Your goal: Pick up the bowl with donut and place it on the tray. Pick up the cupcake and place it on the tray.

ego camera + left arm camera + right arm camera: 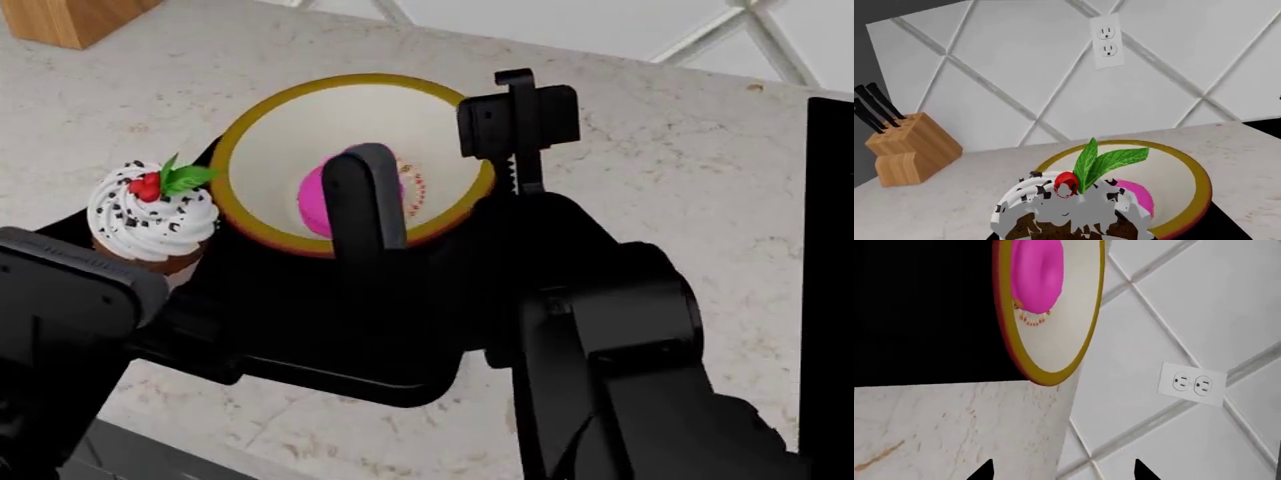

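Observation:
The cream bowl (287,140) with a yellow rim sits on the black tray (334,335) and holds the pink donut (318,195). My right gripper (443,155) hovers open over the bowl, one finger (367,195) above the donut and the other past the far rim. The right wrist view shows the bowl (1054,325), donut (1037,272) and tray (921,315) ahead of the open gripper (1062,472). The cupcake (150,215) is held up by my left gripper over the tray's left edge. It fills the space at my left jaws (1067,210), hiding the fingers.
A wooden knife block (911,150) stands at the back left of the marble counter (667,180). A wall outlet (1107,41) is on the tiled backsplash. A black object (834,300) runs along the right edge of the head view.

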Tool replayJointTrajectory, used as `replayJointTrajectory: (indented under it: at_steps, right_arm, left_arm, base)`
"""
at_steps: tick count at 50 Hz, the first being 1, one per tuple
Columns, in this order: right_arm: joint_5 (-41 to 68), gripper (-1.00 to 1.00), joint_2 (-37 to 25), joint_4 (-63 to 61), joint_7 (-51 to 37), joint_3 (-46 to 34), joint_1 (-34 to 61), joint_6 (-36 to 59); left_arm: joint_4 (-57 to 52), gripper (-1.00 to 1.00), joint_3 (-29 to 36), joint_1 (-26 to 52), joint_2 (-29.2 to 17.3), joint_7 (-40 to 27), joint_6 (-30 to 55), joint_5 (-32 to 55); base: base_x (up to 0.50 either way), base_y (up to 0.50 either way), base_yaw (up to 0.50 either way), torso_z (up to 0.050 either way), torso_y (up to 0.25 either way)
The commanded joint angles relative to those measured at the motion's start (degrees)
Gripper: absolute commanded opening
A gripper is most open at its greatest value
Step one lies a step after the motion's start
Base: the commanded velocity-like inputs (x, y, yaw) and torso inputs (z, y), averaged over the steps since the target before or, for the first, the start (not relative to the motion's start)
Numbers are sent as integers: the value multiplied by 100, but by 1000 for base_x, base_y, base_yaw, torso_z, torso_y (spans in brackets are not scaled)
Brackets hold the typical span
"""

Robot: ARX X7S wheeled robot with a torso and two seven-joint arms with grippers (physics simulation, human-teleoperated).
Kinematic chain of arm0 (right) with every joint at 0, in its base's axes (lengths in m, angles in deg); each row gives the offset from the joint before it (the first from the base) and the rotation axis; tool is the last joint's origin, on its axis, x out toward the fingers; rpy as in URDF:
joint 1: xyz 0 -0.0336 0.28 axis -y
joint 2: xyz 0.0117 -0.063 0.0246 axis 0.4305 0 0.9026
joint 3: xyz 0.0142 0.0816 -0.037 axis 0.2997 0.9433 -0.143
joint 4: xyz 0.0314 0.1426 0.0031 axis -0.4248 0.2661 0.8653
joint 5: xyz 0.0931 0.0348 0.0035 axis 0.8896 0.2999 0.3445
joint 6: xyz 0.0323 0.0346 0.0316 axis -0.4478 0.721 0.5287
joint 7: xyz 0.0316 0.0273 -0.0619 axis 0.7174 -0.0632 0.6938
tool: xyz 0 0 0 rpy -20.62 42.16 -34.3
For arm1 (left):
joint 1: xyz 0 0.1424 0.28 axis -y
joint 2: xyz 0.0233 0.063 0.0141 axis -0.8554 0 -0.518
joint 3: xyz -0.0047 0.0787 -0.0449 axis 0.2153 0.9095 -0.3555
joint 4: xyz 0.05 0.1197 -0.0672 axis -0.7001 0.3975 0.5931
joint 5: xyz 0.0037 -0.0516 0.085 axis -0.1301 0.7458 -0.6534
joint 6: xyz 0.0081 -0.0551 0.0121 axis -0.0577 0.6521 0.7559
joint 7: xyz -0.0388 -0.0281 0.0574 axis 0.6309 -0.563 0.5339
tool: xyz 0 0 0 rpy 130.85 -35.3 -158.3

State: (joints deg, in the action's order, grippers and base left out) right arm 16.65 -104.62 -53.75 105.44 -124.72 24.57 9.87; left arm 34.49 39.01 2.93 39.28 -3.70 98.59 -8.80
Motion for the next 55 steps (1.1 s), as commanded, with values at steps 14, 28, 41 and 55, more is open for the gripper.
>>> replayJointTrajectory:
  at_steps: [14,28,41,55]
  right_arm:
    - [-83,100,-229,-269,40,60,89,173]
    - [-103,100,-209,-295,27,75,53,215]
    - [-112,100,-170,-227,6,60,16,171]
    - [-96,100,-166,-155,-24,94,-32,85]
  left_arm:
    - [1092,-100,-600,-422,116,768,-1179,603]
    - [1658,-100,-962,-468,252,1145,-1551,1001]
    - [2185,-100,-928,-248,382,1317,-1603,1015]
    - [2637,-100,-746,141,549,1253,-1607,759]
  base:
    - [0,0,0,0,0]
    - [0,0,0,1,0]
    - [0,0,0,0,0]
    - [0,0,0,0,0]
